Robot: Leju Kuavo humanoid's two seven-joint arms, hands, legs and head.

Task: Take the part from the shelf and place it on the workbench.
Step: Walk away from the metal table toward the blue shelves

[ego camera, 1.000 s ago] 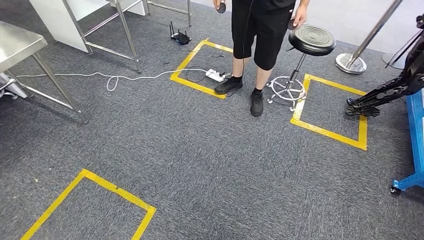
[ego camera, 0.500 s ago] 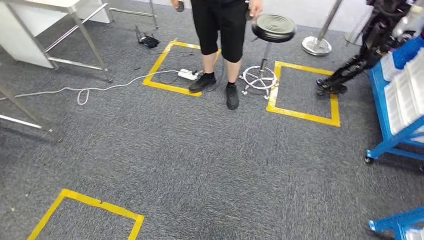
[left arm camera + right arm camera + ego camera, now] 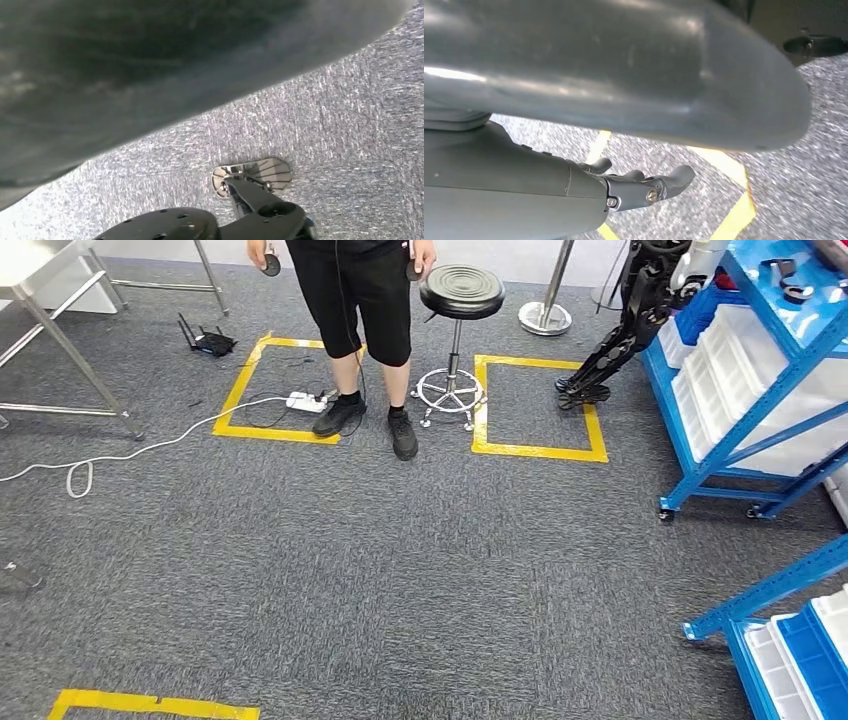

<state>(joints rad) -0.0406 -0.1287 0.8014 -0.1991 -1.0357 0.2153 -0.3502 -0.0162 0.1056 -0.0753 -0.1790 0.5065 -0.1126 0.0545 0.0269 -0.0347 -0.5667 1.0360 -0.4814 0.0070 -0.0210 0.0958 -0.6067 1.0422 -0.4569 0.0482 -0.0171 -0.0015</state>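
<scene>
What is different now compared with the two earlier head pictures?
The camera has turned to the right, so the whole scene slid left: the blue shelf with its white bins is now well in view, and the steel table is nearly out at the left edge. The person, stool and power strip kept their places on the carpet.

Blue shelf at the right, dark part on its top level

The shelf [image 3: 745, 405] is a blue metal frame on small castors, standing on grey carpet and carrying white and blue bins on its tiers. A dark part [image 3: 788, 280] (shape hard to make out) lies on its top surface near the picture's upper right corner.
</scene>
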